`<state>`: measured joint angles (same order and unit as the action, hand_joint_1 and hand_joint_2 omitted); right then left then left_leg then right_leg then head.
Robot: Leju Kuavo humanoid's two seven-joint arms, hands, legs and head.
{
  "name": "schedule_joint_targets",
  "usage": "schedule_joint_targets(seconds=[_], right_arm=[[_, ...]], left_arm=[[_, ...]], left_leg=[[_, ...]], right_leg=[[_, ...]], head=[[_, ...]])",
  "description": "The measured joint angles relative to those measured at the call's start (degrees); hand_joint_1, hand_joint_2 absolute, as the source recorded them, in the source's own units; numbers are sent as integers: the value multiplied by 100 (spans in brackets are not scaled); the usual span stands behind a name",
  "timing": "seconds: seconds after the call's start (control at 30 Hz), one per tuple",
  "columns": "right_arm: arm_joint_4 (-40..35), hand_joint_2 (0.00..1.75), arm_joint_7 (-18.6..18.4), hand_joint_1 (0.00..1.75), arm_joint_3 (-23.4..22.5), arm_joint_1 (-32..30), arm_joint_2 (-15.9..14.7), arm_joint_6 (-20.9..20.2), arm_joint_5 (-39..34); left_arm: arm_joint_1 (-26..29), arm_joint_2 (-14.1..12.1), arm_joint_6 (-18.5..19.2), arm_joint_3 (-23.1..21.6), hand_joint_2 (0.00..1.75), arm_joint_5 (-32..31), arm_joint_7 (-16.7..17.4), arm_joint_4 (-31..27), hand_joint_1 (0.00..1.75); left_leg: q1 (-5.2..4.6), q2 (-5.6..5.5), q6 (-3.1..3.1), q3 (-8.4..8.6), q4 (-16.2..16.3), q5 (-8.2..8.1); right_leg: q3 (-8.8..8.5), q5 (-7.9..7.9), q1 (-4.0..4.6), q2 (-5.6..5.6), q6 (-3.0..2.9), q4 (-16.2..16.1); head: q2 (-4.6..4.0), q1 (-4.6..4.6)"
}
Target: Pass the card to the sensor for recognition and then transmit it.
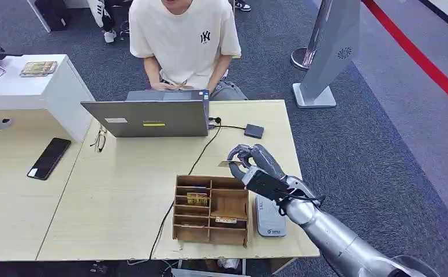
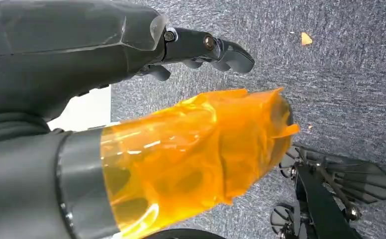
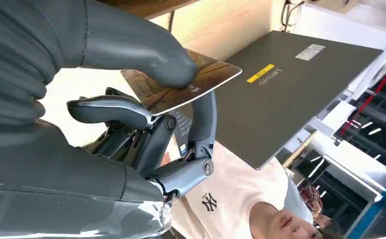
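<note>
Cards sit in wooden organizer; right robot hand pinches card.

The right arm was a smooth silver tube with a black cable looping at its wrist. Its right hand had a grey ribbed cover, dark jointed fingers and round silver screws. The left hand was dark grey, its thumb wrapped in glossy orange film.

Brown-patterned card, grey laptop with yellow sticker, seemingly orange-wrapped left thumb.
</note>
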<state>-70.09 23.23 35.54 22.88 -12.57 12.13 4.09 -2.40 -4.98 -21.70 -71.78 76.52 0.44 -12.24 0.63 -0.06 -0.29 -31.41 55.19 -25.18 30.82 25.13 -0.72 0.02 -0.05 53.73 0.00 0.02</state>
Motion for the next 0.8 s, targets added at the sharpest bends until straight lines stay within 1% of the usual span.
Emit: schedule_joint_targets(seconds=[0.37, 0.8], right_arm=[[-112, 175, 210, 175, -131, 5, 88, -109, -313], [-158, 175, 269, 175, -186, 19, 140, -212, -409]], left_arm=[[1, 0, -7, 0, 0, -7, 0, 0, 0], [0, 0, -7, 0, 0, -9, -2, 0, 0]], left_leg=[[0, 0, 0, 0, 0, 0], [0, 0, 0, -1, 0, 0]], right_leg=[[0, 0, 0, 0, 0, 0], [0, 0, 0, 0, 0, 0]], head=[[0, 0], [0, 0]])
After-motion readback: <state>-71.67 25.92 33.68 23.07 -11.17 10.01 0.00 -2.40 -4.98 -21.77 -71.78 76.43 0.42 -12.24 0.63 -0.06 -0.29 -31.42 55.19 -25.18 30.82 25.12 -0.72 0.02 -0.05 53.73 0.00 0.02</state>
